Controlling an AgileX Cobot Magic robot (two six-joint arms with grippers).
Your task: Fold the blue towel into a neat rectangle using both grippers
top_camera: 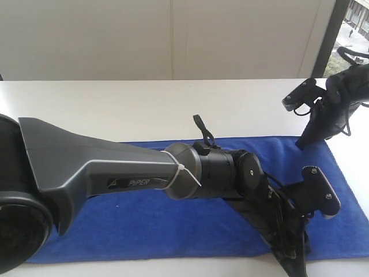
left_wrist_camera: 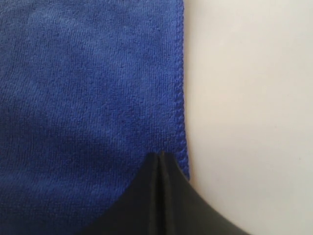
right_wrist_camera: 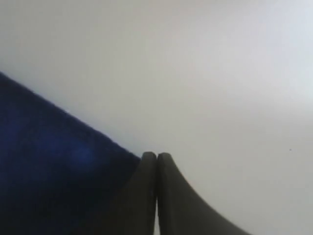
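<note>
The blue towel [top_camera: 144, 225] lies spread flat on the white table [top_camera: 115, 109], its long side running left to right. My left gripper [top_camera: 295, 270] reaches across to the towel's near edge at the right. In the left wrist view the left gripper [left_wrist_camera: 161, 155] is shut, its tips pinched into the towel [left_wrist_camera: 88, 88] just inside the stitched hem. My right gripper [top_camera: 300, 144] points down onto the towel's far edge near the right end. Seen from the right wrist, this right gripper [right_wrist_camera: 156, 155] is shut right at the border of the towel [right_wrist_camera: 49, 161].
The grey left arm [top_camera: 104, 173] crosses the foreground and hides the towel's middle. A white wall [top_camera: 173, 34] stands behind the table, with a window [top_camera: 354, 29] at the far right. The table's bare top [left_wrist_camera: 254, 98] lies beside the towel's hem.
</note>
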